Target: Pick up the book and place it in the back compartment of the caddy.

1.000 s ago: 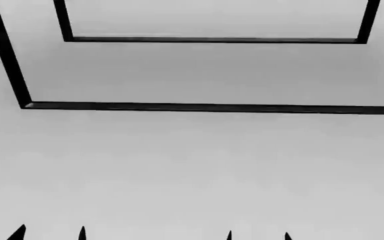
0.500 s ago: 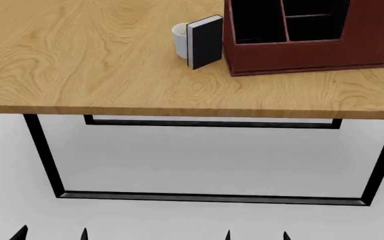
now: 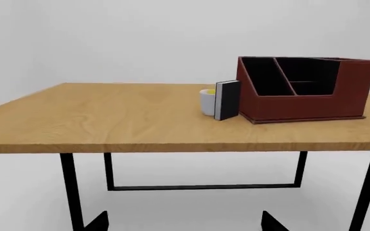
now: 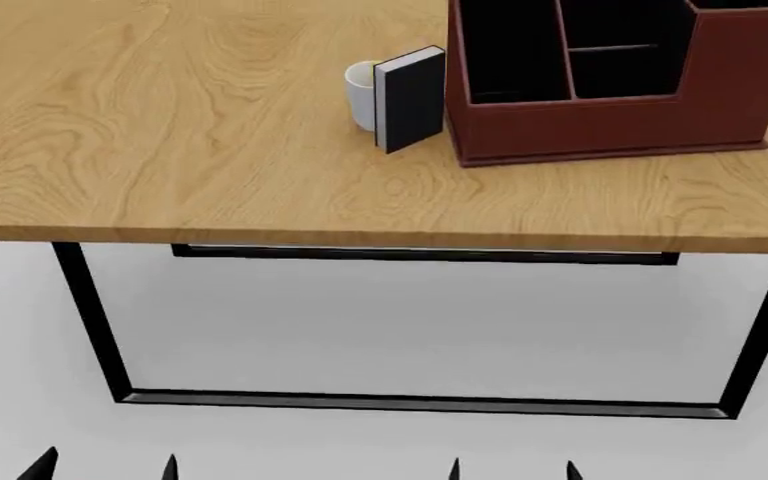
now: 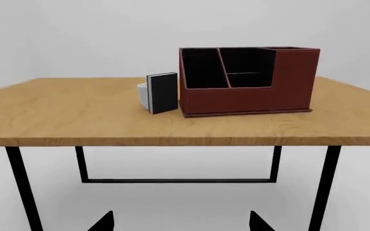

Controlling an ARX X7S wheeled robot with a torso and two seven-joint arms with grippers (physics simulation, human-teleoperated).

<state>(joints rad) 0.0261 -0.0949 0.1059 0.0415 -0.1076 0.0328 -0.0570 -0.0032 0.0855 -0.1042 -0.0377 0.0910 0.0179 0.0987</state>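
A broad wooden table on a thin black frame fills most of the head view, its near edge running across the middle of the picture and pale floor showing below it. On the table's far right stands the caddy, a large reddish-brown box with black lining; its tall wall rises on the right side and its near wall steps down lower, so the cells can be seen from the front. Inside, the back compartment appears as a smaller black cell with a thin reddish crossbar across it, next to a long cell on the left (the dividers read most clearly in the right wrist view). Just left of the caddy the book stands upright on its edge, black cover facing the robot and pale page block turned to the left; it sits very close to the caddy's left wall, though whether the two touch is hard to judge from here. Directly behind and left of the book is a white mug, partly hidden by it, with a yellow inside visible in the left wrist view. The left gripper and the right gripper show only as dark fingertip points at the bottom edge, each pair spread well apart with nothing between them, low and well short of the table.
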